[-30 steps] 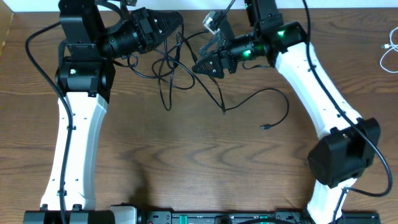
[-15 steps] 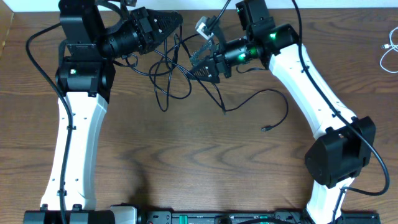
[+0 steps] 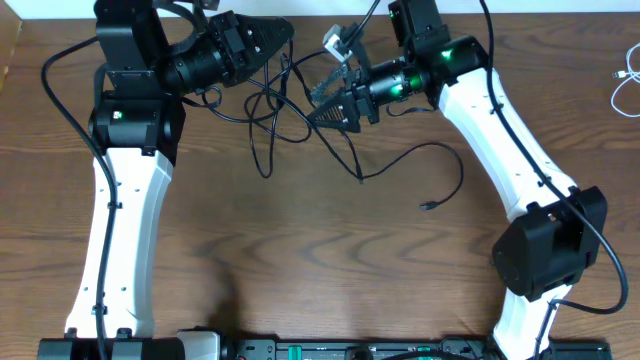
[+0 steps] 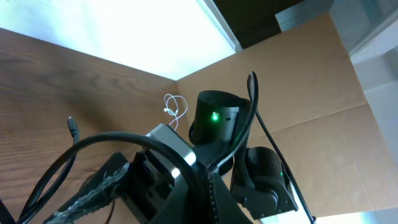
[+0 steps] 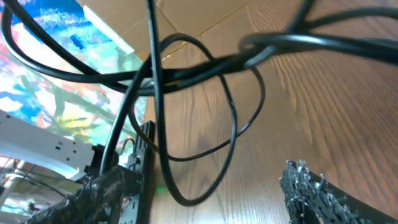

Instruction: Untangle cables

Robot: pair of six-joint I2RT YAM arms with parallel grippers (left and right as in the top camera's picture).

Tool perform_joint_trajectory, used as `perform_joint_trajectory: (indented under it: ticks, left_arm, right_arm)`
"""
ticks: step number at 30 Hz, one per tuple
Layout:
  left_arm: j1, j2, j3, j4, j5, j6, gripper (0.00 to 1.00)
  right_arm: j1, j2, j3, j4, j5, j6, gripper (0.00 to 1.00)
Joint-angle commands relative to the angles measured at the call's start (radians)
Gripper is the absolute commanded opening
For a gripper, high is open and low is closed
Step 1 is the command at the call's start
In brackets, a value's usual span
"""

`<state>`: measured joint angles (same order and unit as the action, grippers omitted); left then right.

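Note:
The cables (image 3: pixel 280 105) form a loose black tangle at the back of the table, partly lifted. My left gripper (image 3: pixel 288 32) is shut on a black cable, which arcs into its closed jaws (image 4: pixel 208 180). My right gripper (image 3: pixel 322 104) stands open just right of the tangle. In the right wrist view, black loops (image 5: pixel 205 124) hang ahead of and between its fingers (image 5: pixel 317 193), touching neither. One black strand trails right to a small plug (image 3: pixel 428 205). A white cable (image 3: pixel 622 88) lies apart at the far right edge and shows again as a small coil (image 4: pixel 175 107).
The two arms' own thick black wires loop around their bases (image 3: pixel 60 90). Cardboard walls stand at the table's sides. A power strip (image 3: pixel 330 350) runs along the front edge.
My right gripper swung a little left toward the tangle, then eased back, still open. The hanging loops shifted slightly. The left gripper has held still, shut.

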<state>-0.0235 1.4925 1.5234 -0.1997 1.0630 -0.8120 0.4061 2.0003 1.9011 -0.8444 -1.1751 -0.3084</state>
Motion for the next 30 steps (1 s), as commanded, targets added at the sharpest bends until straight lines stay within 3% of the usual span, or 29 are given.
perform_joint_trajectory:
  ticks: [1, 5, 8, 9, 11, 12, 16, 21, 30]
  left_arm:
    - [0.0, 0.004, 0.003, 0.011, -0.005, -0.003, 0.08]
    - [-0.002, 0.004, 0.003, 0.011, -0.001, -0.01, 0.07]
    - [-0.002, 0.004, 0.003, 0.006, 0.003, -0.013, 0.07]
    - [-0.002, 0.004, 0.003, 0.002, 0.003, -0.013, 0.08]
    - [-0.002, 0.004, 0.003, -0.005, 0.003, -0.013, 0.08]
    - [-0.002, 0.004, 0.003, -0.006, 0.003, -0.01, 0.08]
    - [-0.002, 0.004, 0.003, -0.014, 0.002, 0.034, 0.08]
    - [-0.001, 0.004, 0.003, -0.028, 0.002, 0.068, 0.07]
    - [-0.001, 0.004, 0.003, -0.028, 0.003, 0.068, 0.08]
  right_arm:
    - [0.046, 0.004, 0.006, 0.032, -0.019, -0.021, 0.77]
    - [0.1, 0.031, 0.006, 0.103, 0.073, 0.055, 0.66]
    - [0.11, 0.05, 0.006, 0.12, 0.166, 0.089, 0.49]
    - [0.11, 0.053, 0.006, 0.121, 0.197, 0.095, 0.42]
    - [0.105, 0.053, 0.006, 0.121, 0.258, 0.112, 0.06]
    - [0.101, 0.053, 0.006, 0.122, 0.284, 0.125, 0.01]
    - [0.051, 0.041, 0.007, 0.116, 0.436, 0.261, 0.01]
    - [-0.045, 0.027, 0.007, 0.018, 0.804, 0.535, 0.01]
    - [-0.229, 0.031, -0.027, -0.111, 1.052, 0.672, 0.01]
